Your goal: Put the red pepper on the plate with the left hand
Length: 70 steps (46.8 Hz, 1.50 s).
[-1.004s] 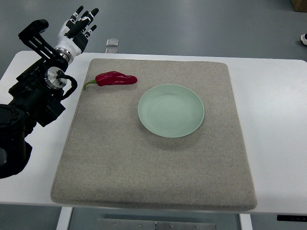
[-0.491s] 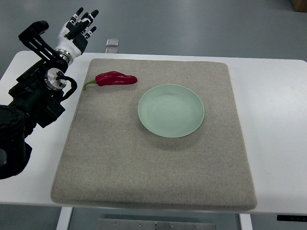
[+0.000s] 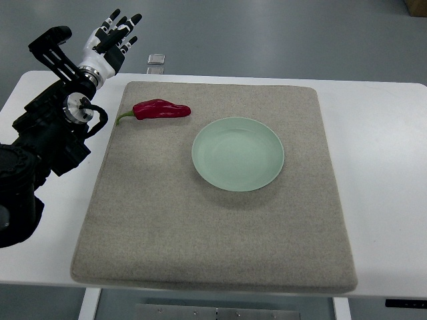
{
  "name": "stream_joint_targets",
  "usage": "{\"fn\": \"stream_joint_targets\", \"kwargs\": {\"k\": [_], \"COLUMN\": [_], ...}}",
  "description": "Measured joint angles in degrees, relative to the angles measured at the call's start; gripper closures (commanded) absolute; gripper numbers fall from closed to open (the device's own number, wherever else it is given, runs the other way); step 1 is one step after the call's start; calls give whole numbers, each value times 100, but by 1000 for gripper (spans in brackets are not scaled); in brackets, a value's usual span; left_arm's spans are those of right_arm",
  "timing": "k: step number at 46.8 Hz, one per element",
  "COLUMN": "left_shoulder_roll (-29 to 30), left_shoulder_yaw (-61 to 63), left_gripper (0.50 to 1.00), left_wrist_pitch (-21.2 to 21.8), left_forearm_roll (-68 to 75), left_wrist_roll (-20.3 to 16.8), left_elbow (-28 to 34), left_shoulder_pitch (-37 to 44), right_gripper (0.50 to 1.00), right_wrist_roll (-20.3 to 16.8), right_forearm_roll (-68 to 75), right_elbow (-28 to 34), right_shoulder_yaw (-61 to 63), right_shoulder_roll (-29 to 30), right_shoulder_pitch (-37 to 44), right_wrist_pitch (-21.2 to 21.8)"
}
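A dark red pepper (image 3: 161,109) with a green stem lies on the grey mat (image 3: 220,240) near its far left corner, stem pointing left. A pale green plate (image 3: 238,153) sits empty on the mat, to the right of the pepper and a little nearer. My left hand (image 3: 115,33) is raised beyond the table's far left edge, fingers spread and holding nothing, well behind and left of the pepper. The left arm (image 3: 47,133) comes in along the left edge. The right arm is out of view.
The mat lies on a white table (image 3: 380,167). A small silver object (image 3: 156,59) sits at the table's far edge, just behind the mat. Grey floor lies beyond the table.
The left hand has shifted slightly to the right and up in the picture. The pepper and plate have not moved.
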Motion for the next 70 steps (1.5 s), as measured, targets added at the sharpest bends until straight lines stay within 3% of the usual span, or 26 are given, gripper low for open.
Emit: {"fn": "stream_joint_targets", "kwargs": {"k": [50,60,70], "left_shoulder_roll": [256,537,617], "left_shoulder_yaw": [16,28,353], "left_gripper": [516,516,516], "left_wrist_pitch": [42,44,40], "left_forearm_roll": [6044,7253,8038], "left_wrist_roll": [-65,-68,-237], "left_elbow": [-826,-1055,-1224], "left_shoulder_pitch": [-420,-593,-726], "right_gripper": [568,568,568], "right_wrist_roll": [0,0,0], "right_forearm_roll": [0,0,0], "right_elbow": [-1,0,0], "right_shoulder_yaw": [-2,4,2], "right_shoulder_roll": [0,0,0], "right_shoulder_pitch": [-3,1,1], "right_wrist_pitch": [0,0,0]}}
